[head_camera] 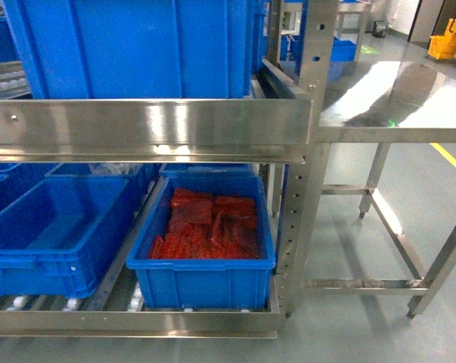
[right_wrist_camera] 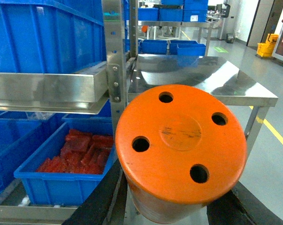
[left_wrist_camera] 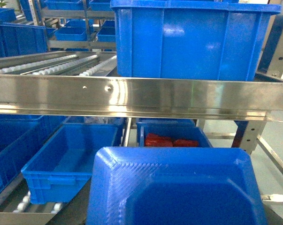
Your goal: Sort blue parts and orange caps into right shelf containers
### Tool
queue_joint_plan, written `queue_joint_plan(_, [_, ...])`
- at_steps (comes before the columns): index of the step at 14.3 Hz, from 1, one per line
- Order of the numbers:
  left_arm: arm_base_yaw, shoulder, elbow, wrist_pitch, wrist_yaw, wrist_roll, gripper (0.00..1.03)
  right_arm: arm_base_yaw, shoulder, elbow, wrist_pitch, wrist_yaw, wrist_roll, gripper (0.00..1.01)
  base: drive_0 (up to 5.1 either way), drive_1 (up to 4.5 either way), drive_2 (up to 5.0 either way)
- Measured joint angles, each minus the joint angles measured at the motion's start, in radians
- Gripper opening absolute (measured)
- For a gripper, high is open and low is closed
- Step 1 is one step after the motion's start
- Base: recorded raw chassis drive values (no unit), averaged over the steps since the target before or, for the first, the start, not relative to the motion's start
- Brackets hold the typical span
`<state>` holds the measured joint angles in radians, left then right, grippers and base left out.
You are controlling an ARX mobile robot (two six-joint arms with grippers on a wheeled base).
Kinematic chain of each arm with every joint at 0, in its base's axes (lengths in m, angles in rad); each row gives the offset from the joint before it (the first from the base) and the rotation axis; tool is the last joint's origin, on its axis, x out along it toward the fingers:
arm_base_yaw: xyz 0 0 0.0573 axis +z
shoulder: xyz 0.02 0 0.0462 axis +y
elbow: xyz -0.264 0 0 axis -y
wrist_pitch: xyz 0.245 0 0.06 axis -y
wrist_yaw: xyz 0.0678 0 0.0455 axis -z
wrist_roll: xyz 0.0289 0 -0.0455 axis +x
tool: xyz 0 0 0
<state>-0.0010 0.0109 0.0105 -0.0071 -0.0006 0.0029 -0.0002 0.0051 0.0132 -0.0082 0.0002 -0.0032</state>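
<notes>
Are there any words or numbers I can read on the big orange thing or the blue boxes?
None can be read.
Round orange cap with four holes, close to the right wrist camera: only a dark scuff on its flat end, no letters or numbers.
Blue plastic crates: plain walls, no labels showing.
Blue plastic part filling the left wrist view: no print.
Red packets in a crate: too blurred to read.

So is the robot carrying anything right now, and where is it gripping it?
Yes. The right pincer holds an orange cap by its sides, its four-holed end facing the camera. A blue part fills the left wrist view, seemingly held; the grip itself is hidden.
</notes>
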Motion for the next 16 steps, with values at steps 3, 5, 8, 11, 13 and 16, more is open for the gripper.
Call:
queue_joint_plan(3, [0.0, 0.0, 0.0, 0.0, 0.0, 0.0, 0.43, 0.0, 0.0, 0.0, 0.002, 0.0, 0.0, 0.41, -5.0, 2.41, 2.4])
queue_joint_plan(5, [0.0, 0.0, 0.0, -0.001, 0.0, 0.0, 0.43, 0.0, 0.0, 0.0, 0.002, 0.0, 0.0, 0.41, -5.0, 2.41, 2.4])
queue_joint_plan(8, [0.0, 0.0, 0.0, 0.0, 0.0, 0.0, 0.43, 0.0, 0.0, 0.0, 0.0, 0.0, 0.0, 0.41, -5.0, 2.41, 2.4])
queue_joint_plan(11, [0.0, 0.0, 0.0, 0.0, 0.0, 0.0, 0.43, 0.0, 0.0, 0.0, 0.003, 0.0, 0.0, 0.41, -5.0, 2.37, 2.4])
queue_joint_plan(13, [0.0, 0.0, 0.0, 0.002, 0.0, 0.0, 0.43, 0.0, 0.0, 0.0, 0.001, 0.0, 0.0, 0.41, -5.1, 2.34, 2.3])
queue_joint_plan(16, [0.0, 0.0, 0.0, 0.003, 0.0, 0.0, 0.43, 0.0, 0.0, 0.0, 0.003, 0.0, 0.0, 0.41, -5.1, 2.34, 2.3])
